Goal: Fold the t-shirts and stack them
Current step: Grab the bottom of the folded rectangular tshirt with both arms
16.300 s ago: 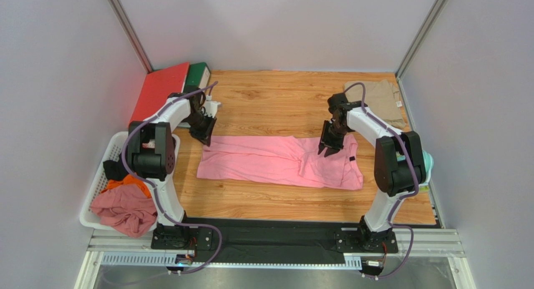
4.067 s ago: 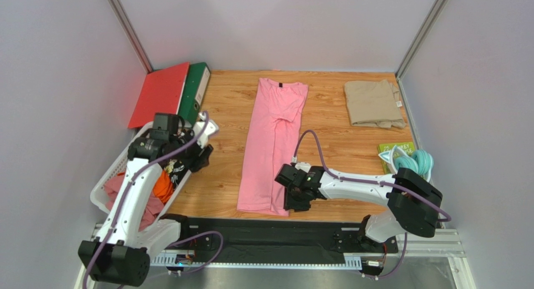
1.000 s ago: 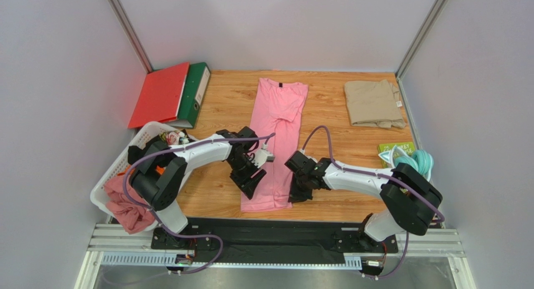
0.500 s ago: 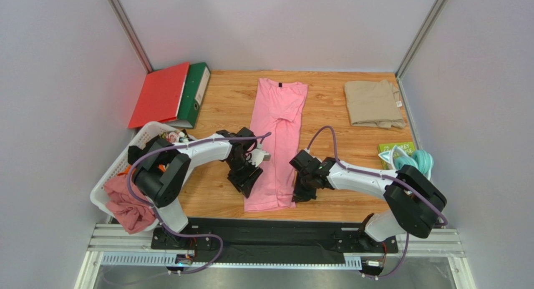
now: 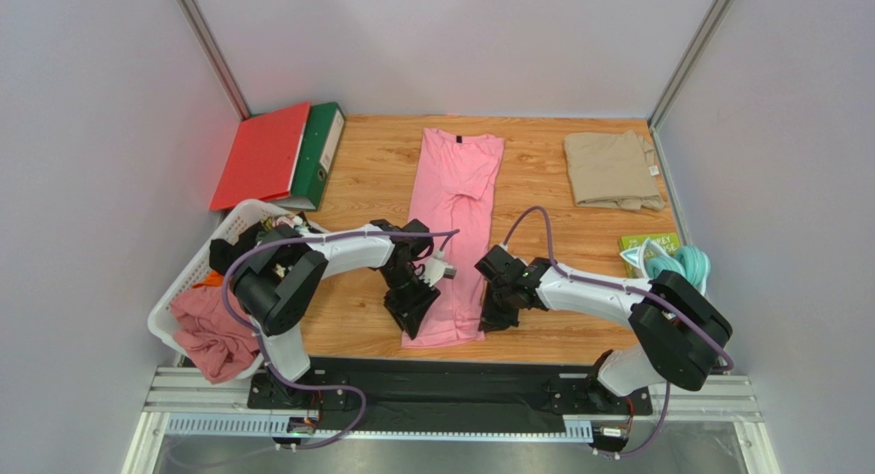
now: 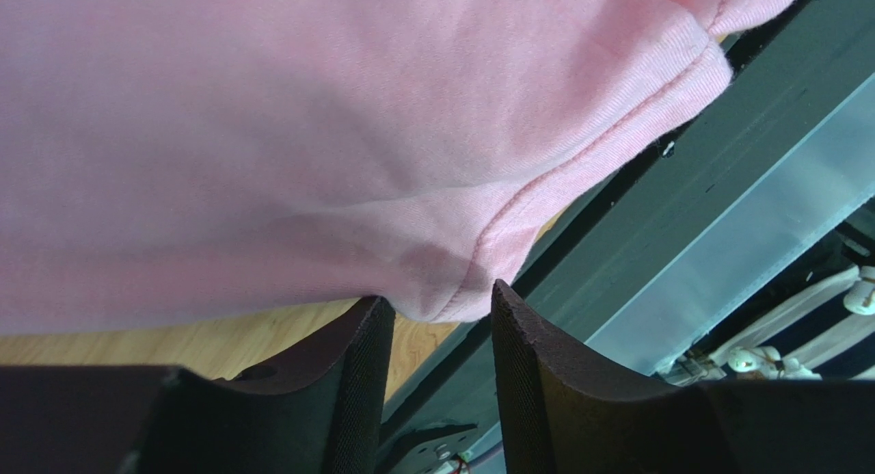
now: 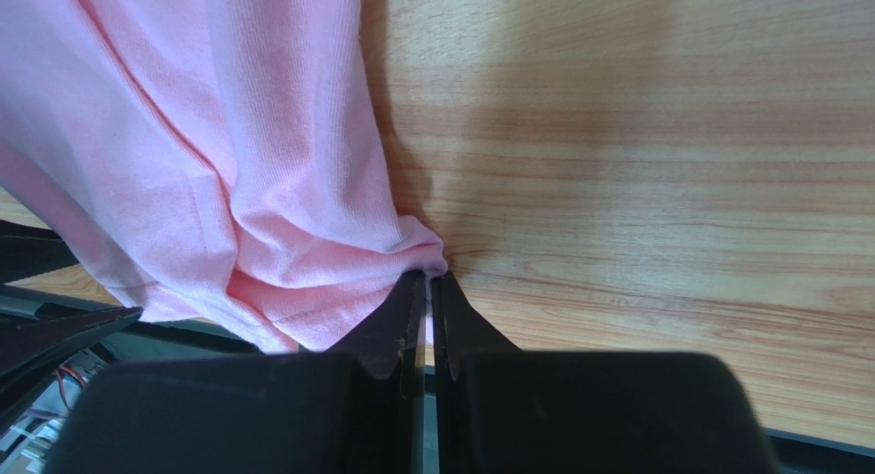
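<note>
The light pink knit-cloth t-shirt (image 6: 308,135) is soft, matt, finely ribbed, with a stitched hem. The light brown wooden tabletop (image 7: 637,135) is smooth and grained, with a faint sheen. The fingers (image 6: 349,392) of the left gripper (image 6: 440,294) are matt black, finely stippled

Left arm (image 5: 354,248): I record white shell links between black joint housings, the largest black housing nearest the base. A thin purple cable (image 5: 444,232) runs loose alongside the links, and a small white fitting (image 5: 435,270) sits at the wrist.

Right arm (image 5: 601,287): same build and colours. It has its own purple lead (image 5: 534,210).

Each arm is bolted to a black base plate (image 5: 293,389), and more purple wiring loops below it.

Left pincer (image 6: 440,300): I note thick, matte black fingers (image 6: 534,382) with rounded tips and finely dimpled inner faces.

Right pincer (image 7: 429,281): black, the tips tapering to thin points.
</note>
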Controlling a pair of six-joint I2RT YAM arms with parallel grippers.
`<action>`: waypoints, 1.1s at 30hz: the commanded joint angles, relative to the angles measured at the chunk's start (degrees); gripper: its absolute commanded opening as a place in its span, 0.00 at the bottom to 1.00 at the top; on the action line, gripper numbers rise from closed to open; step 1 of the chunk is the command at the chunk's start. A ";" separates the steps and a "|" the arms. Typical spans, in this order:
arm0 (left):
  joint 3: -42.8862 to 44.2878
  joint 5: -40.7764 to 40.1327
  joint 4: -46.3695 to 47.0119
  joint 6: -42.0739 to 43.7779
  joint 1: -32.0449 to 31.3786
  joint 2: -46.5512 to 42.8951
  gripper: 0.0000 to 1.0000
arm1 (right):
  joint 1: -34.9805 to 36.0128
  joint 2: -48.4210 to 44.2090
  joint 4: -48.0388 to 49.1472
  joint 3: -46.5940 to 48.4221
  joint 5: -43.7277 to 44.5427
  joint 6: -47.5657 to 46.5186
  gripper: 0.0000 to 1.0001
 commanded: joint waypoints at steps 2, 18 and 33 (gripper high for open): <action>0.65 1.14 0.59 0.62 -0.58 -0.37 0.47 | -0.26 -0.87 0.06 -0.83 0.82 -0.23 0.04; 0.38 0.17 0.24 0.44 -0.15 -3.53 0.00 | -0.17 -2.27 -1.61 0.23 1.09 -0.66 0.04; 10.84 8.51 -23.22 16.08 5.13 -9.61 0.00 | -0.17 -11.66 -9.16 5.33 0.65 -1.20 0.04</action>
